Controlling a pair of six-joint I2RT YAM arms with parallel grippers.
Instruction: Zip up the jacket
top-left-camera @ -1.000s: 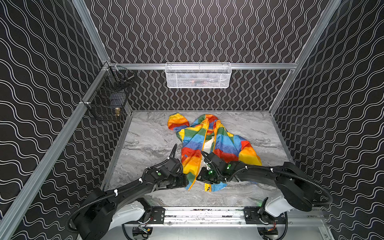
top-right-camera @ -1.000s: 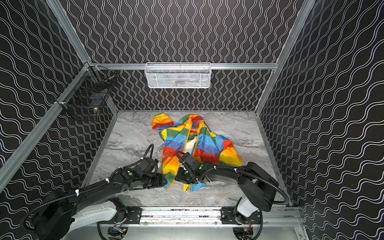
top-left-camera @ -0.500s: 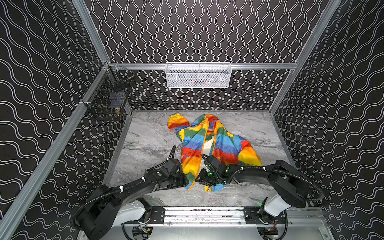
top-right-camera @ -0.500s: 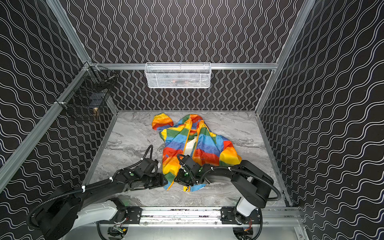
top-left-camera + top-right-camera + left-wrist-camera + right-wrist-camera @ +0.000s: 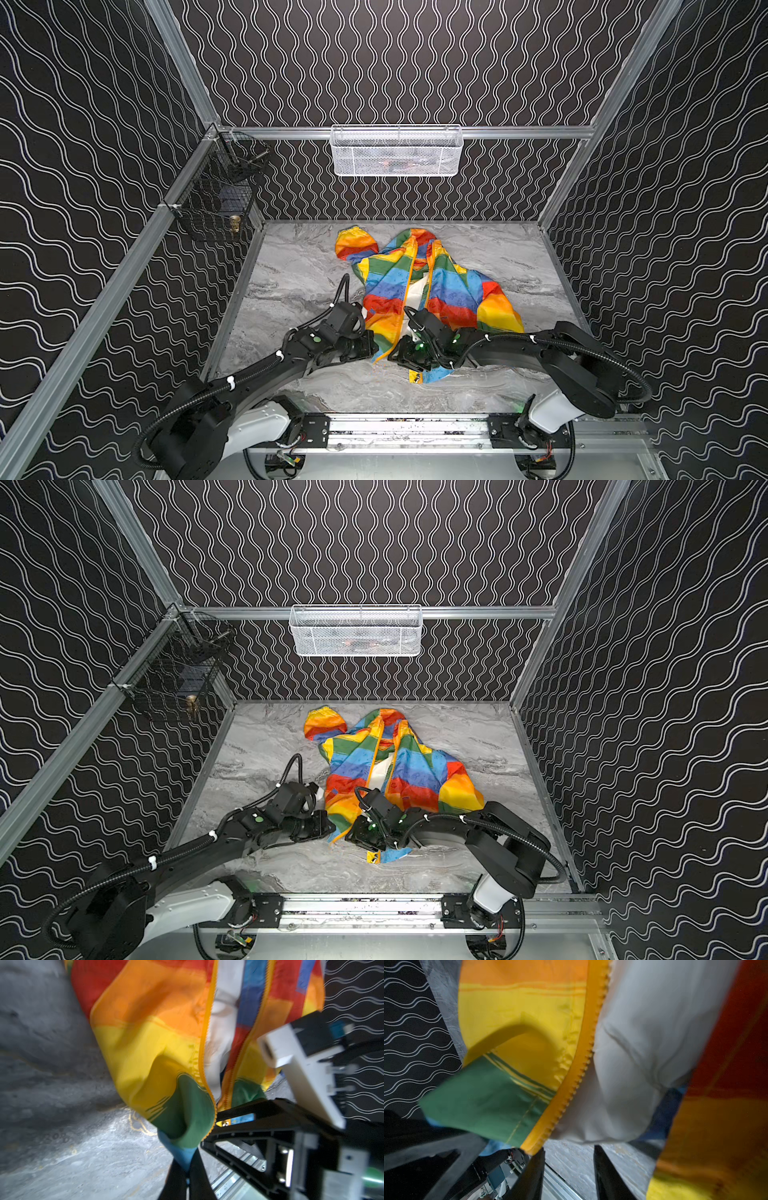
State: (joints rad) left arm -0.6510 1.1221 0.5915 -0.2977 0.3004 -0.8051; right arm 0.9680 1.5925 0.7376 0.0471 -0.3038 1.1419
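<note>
The rainbow-striped jacket lies unzipped on the marble table, its white lining showing between the two orange zipper bands. Both grippers meet at its near hem. My left gripper is shut on the blue corner of the jacket below the green stripe. My right gripper stands open with bare table between its fingers. The lower end of the left panel's orange zipper band rests against one of its fingertips. I cannot see the zipper slider.
A white mesh basket hangs on the back wall and a black wire basket on the left wall. The metal rail runs along the front edge. Bare marble table shows to the left of the jacket.
My left gripper has closed on the hem's blue corner. My right gripper has opened wider. Both arms have stayed nearly in place at the hem.
</note>
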